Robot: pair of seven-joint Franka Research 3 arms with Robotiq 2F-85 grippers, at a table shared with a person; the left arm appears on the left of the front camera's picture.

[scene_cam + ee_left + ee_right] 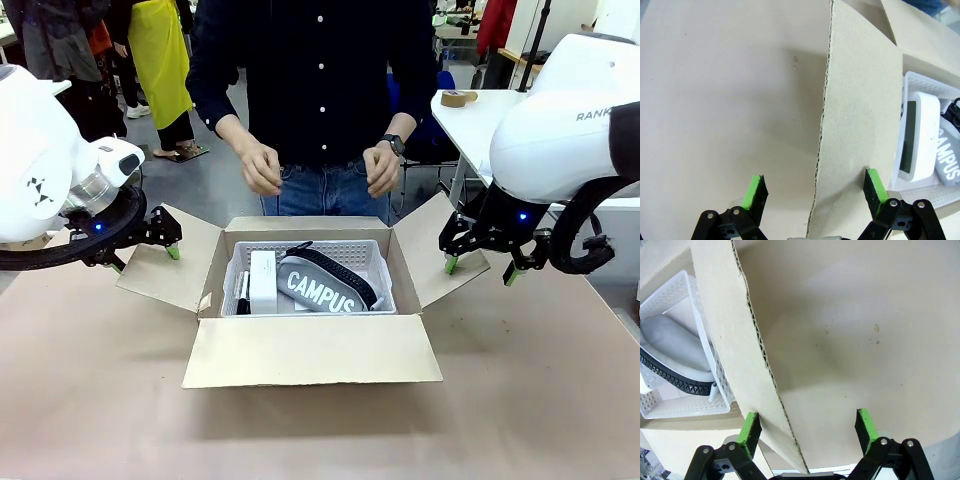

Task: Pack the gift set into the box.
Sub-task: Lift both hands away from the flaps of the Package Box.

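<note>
The left pincer (145,252) stands wide, astride the outer edge of the box's (310,365) left flap (855,100). The right pincer (480,266), equally wide, straddles the right flap (730,330). Between them the basket (350,248) sits inside the box, pouch (320,285) within. Bare counter (100,400) spreads outward of each pincer; a person's hands (262,165) hover beyond.
</note>
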